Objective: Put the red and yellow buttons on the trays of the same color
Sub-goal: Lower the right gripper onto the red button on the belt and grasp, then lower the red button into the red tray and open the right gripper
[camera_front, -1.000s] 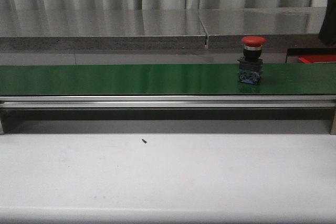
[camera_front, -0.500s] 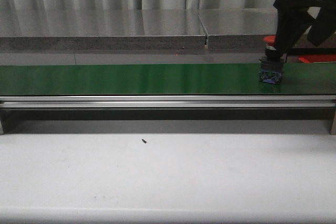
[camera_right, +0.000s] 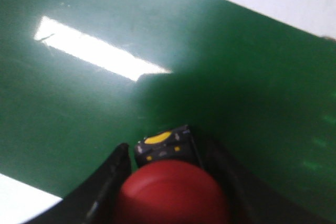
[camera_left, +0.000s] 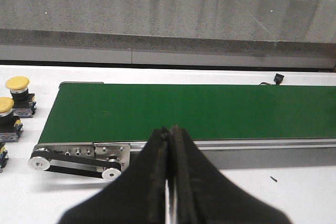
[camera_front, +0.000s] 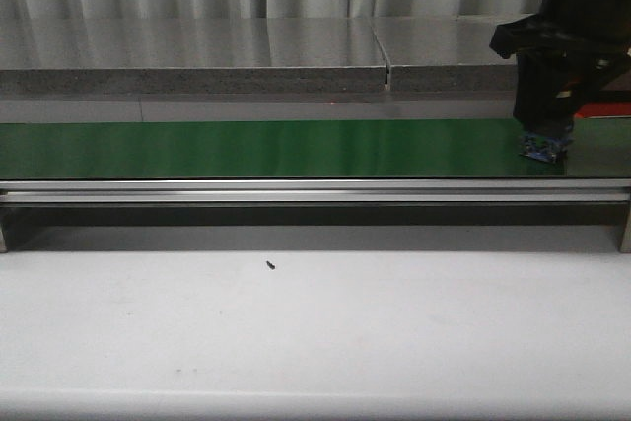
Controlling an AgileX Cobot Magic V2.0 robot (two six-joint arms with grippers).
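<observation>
We see one long green conveyor belt on the white tabletop; one red tray shows as a sliver behind the right arm, no yellow tray in any view.

The right gripper is down over the belt's right end, its black fingers on either side of the red-capped push button with the dark blocky base. Whether the fingers touch the button yet we cannot tell.

Risks, as we judge them:
- If the belt is running, the button could slide out from between the fingers.
- The fingers sit low near the base; the domed cap is wider, so a shallow pinch might slip on lift.
- The front view hides the cap behind the arm, only the base shows, so alignment is hard to confirm.

The left gripper hangs near the belt's left end with fingers pressed together, holding nothing.

Counts: one belt, one red button, two whole yellow-capped push buttons on the tabletop left of the belt, a third only partly seen at the edge.
</observation>
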